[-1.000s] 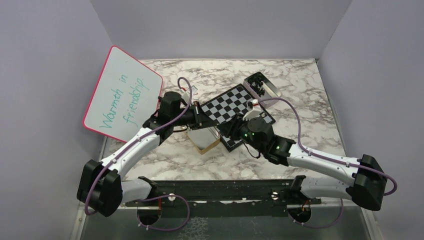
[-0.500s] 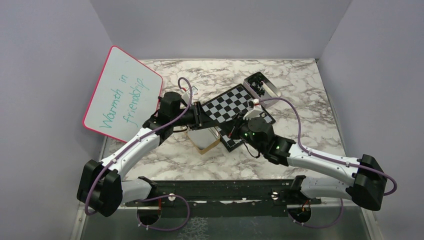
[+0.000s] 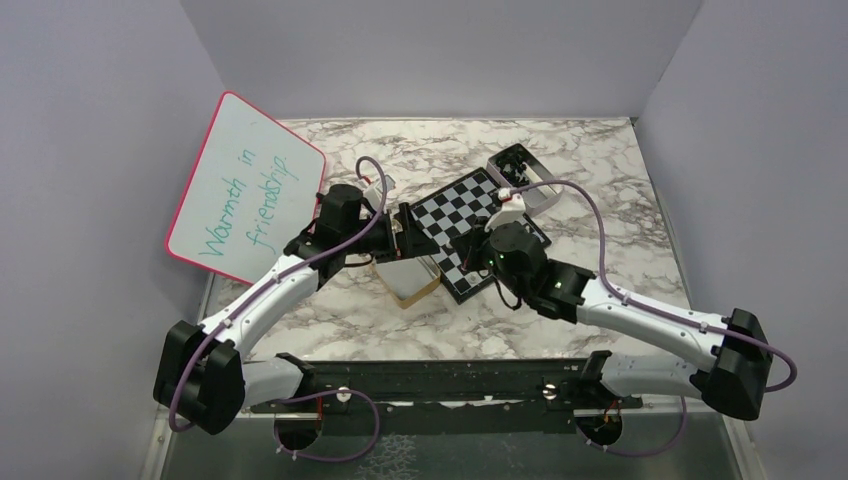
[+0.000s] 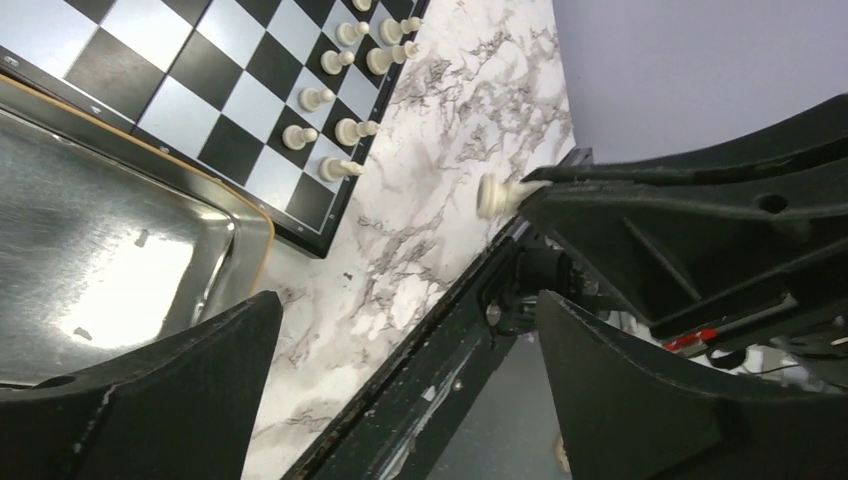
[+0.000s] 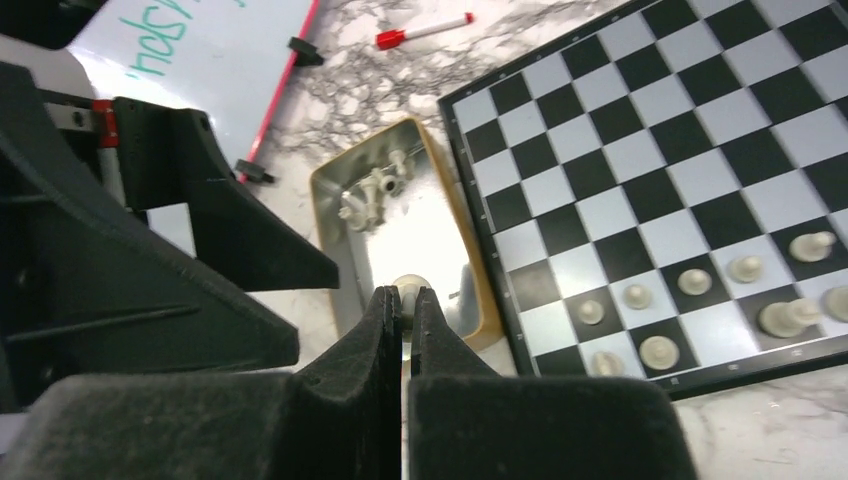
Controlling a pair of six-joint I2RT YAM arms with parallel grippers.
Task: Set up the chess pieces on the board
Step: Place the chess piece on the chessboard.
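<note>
Chess piece (image 5: 406, 288) is pinched in closed right gripper (image 5: 405, 300) over tin (image 5: 420, 232), frame centre; left gripper (image 4: 405, 320) is spread, empty. Carry step is judged; upright placement on board (image 5: 690, 130), lower right, is needed.

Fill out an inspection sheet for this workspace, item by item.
Surface: marble-pattern table, no spills seen.
Job's things: chessboard lying askew; pale chess pieces in two rows along one edge; spare pale pieces in the near tin; dark pieces in the far tin.
Clutter: whiteboard with handwriting; red marker.
Grippers: left gripper open, empty; right gripper shut on a single pale piece above the near tin.
Cables: purple cables along both arms, hanging in loose loops.
Surroundings: plain walls on three sides.
</note>
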